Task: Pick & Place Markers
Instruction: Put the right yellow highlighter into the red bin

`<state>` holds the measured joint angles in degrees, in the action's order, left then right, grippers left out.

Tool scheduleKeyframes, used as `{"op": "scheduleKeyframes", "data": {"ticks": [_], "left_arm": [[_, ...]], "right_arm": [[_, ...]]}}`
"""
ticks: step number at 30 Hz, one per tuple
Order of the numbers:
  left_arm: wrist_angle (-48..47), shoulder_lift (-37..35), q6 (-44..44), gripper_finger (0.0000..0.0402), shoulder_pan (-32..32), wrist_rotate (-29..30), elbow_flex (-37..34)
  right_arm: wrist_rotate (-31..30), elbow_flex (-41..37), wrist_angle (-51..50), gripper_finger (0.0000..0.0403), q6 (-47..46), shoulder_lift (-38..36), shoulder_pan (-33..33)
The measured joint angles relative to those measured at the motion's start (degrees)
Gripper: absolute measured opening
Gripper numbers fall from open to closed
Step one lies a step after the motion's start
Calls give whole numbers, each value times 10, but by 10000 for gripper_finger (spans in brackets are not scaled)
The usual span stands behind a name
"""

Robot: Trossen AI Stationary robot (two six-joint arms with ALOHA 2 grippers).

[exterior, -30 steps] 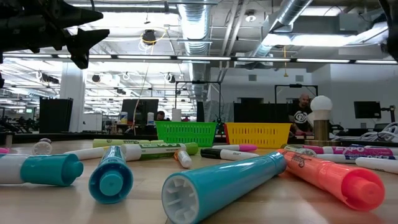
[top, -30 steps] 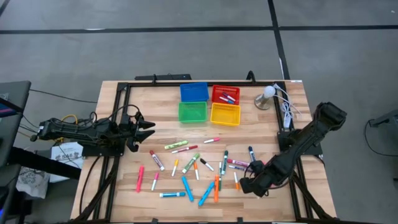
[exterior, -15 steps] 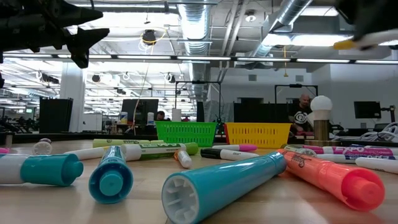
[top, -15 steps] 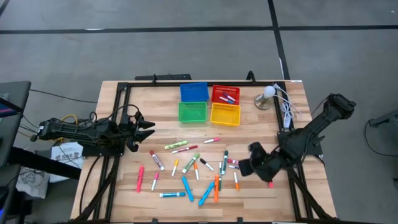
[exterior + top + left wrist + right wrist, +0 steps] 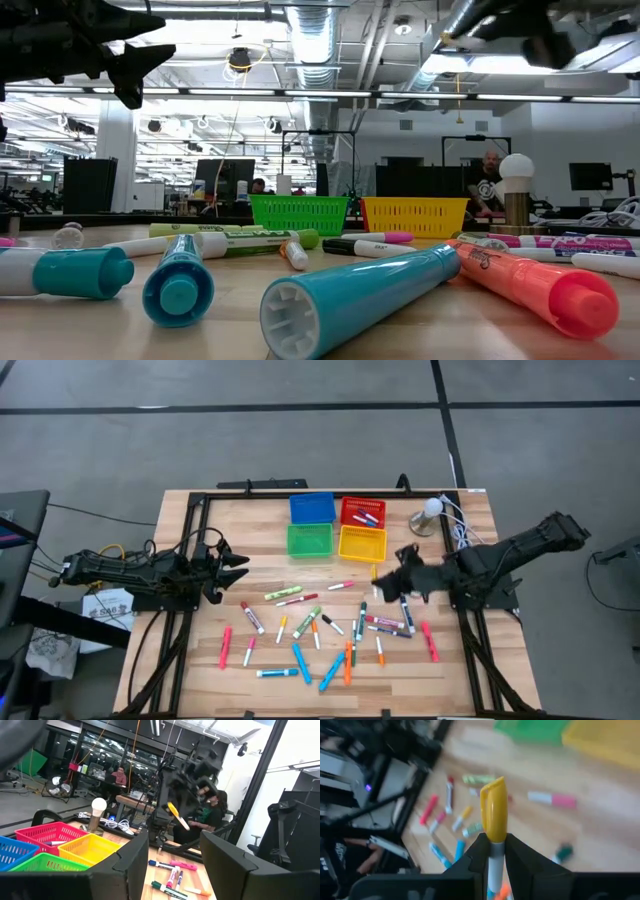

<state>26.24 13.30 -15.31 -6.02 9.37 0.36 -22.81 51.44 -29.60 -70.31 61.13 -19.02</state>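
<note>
Progress looks early. In the high view about two dozen markers [image 5: 318, 624] lie scattered across the front half of the counter [image 5: 260, 540], while only the red bin [image 5: 362, 512] visibly holds a few; the blue bin [image 5: 311, 508], green bin [image 5: 309, 540] and yellow bin [image 5: 362, 543] show nothing inside. The right tool [image 5: 385, 582] hovers just in front of the yellow bin, carrying a yellow-capped marker [image 5: 375, 574]. The left tool [image 5: 237, 568] waits at the counter's left edge, fingers spread and holding nothing.

Low view — big teal and pink pens fill the foreground, with the green and yellow bins behind them; the arms show only as dark shapes overhead.

Left wrist view: past its own parted fingers [image 5: 131, 861], the far arm holds the yellow-capped marker in the air above the counter.

Right wrist view: its fingers [image 5: 476, 851] are pressed onto the marker's white barrel, yellow cap pointing out — this pen is probably bound for the red bin, and nearly all the rest remain to sort.
</note>
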Motion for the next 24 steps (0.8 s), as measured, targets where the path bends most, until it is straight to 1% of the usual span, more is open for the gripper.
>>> {"op": "scheduleKeyframes", "data": {"ticks": [3,6,12,18,20,24], "left_arm": [[0,0,0,177,0,0,0],[0,0,0,177,0,0,0],[4,0,0,177,0,0,0],[6,0,0,177,0,0,0],[8,0,0,177,0,-1,0],[9,0,0,177,0,0,0]], "right_arm": [[2,0,24,38,70,-21,50],[2,0,27,40,132,-36,108],[6,0,27,37,244,-42,235],[46,1,41,43,348,-28,341],[49,0,39,41,378,-19,368],[57,0,66,40,435,10,409]]}}
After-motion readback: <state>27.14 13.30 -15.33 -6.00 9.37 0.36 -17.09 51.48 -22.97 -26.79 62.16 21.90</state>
